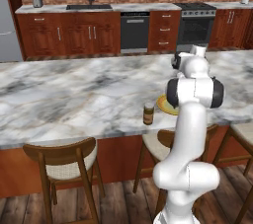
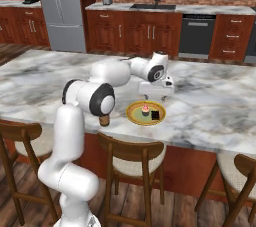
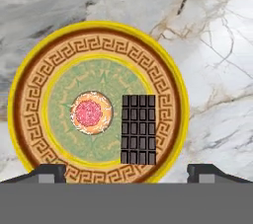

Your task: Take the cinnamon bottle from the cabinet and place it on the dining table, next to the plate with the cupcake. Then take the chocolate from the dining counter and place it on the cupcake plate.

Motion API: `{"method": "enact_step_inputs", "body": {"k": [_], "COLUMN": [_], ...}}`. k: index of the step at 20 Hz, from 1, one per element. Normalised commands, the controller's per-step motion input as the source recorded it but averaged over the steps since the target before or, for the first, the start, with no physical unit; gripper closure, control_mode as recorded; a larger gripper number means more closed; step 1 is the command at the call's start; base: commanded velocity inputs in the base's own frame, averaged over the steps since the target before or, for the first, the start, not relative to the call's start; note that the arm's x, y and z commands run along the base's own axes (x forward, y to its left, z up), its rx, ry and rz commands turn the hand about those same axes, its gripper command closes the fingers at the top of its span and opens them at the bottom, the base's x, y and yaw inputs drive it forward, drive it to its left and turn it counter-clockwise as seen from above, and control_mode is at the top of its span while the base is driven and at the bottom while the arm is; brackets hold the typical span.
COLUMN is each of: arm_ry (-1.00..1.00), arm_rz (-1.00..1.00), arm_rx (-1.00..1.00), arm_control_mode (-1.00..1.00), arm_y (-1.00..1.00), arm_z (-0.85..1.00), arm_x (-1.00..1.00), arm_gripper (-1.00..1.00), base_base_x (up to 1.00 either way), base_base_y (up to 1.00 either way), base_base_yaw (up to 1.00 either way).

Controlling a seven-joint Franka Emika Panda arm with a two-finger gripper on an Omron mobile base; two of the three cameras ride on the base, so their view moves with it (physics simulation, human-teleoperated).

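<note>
The yellow-rimmed patterned plate (image 3: pixel 99 40) lies on the marble dining counter (image 2: pixel 210 101). On it sit the cupcake (image 3: pixel 91 113) with pink topping and, right beside it, the dark chocolate (image 3: pixel 138 129) bar, lying flat. My gripper (image 3: pixel 126 171) hovers directly above the plate, open, with nothing between its fingers. From the right base view the gripper (image 2: pixel 156 92) hangs just behind the plate (image 2: pixel 131 113), cupcake (image 2: pixel 145 109) and chocolate (image 2: pixel 155 114). The brown cinnamon bottle (image 1: pixel 148 114) stands upright on the counter just left of the plate (image 1: pixel 164 104), near the front edge.
Wooden stools (image 1: pixel 64 161) (image 2: pixel 135 153) stand along the counter's near edge. Behind the counter runs a wall of wooden cabinets with a sink (image 1: pixel 89 7), dishwasher (image 1: pixel 134 31) and oven (image 1: pixel 196 25). A fridge (image 2: pixel 60 8) stands at the far left.
</note>
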Motion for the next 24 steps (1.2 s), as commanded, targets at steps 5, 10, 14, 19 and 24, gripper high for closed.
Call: {"method": "enact_step_inputs", "body": {"k": [5,10,14,19,24], "arm_ry": [0.00,-0.02,0.00,0.00,-0.01], "arm_rz": [0.00,0.00,0.00,0.00,0.00], "arm_rx": [-0.05,-0.15,-0.17,-0.16,-0.12], "arm_control_mode": [-1.00,-1.00,-1.00,-1.00,-1.00], "arm_y": [0.73,1.00,1.00,1.00,1.00], "arm_z": [0.97,0.97,0.83,0.52,0.16], "arm_x": [-0.47,-0.58,-0.45,-0.44,-0.56], "arm_gripper": [-1.00,-1.00,-1.00,-1.00,-1.00], "base_base_x": [0.00,0.00,0.00,0.00,0.00], "base_base_y": [0.00,0.00,0.00,0.00,0.00], "base_base_yaw": [0.00,0.00,0.00,0.00,0.00]}}
